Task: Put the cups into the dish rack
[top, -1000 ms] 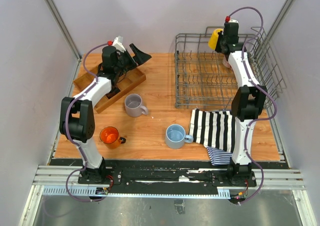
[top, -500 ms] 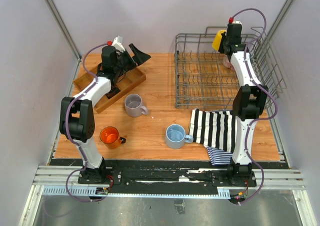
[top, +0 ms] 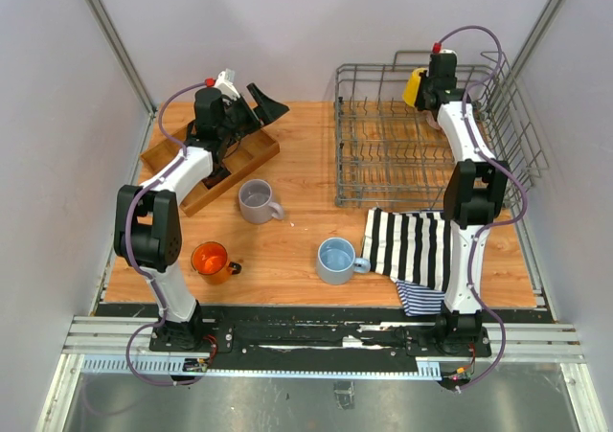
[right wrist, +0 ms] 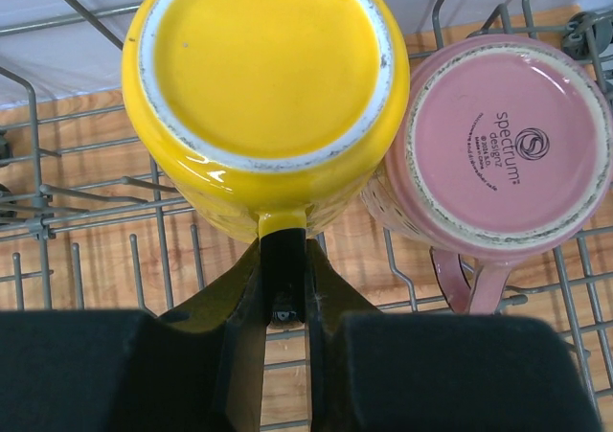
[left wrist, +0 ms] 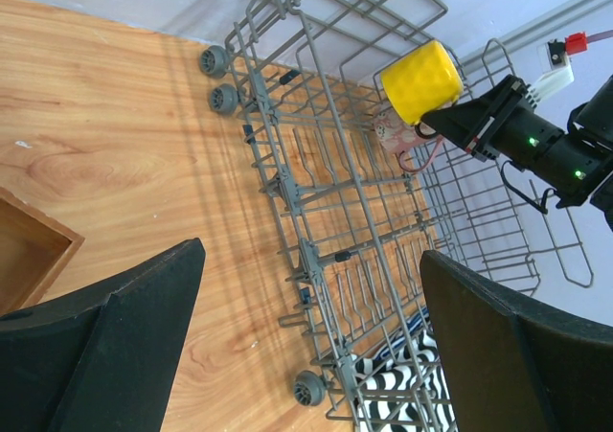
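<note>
We observe a wood-grain tabletop [top: 306,178] enclosed by plain pale walls [top: 239,30] at the back and sides. A compartmented wooden tray [top: 259,151] sits at the far left, set at an angle to the edges. A black-and-white striped cloth [top: 407,245] lies rumpled at the near right, its near corner reaching past the front edge. A metal rail [top: 326,341] runs along the front.

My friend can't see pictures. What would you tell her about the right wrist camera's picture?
The right gripper pinches the handle of a yellow mug, whose bottom faces the camera, over the grey wire dish rack. Beside it a pink mug sits in the rack, bottom up, with the wooden table beneath.
</note>
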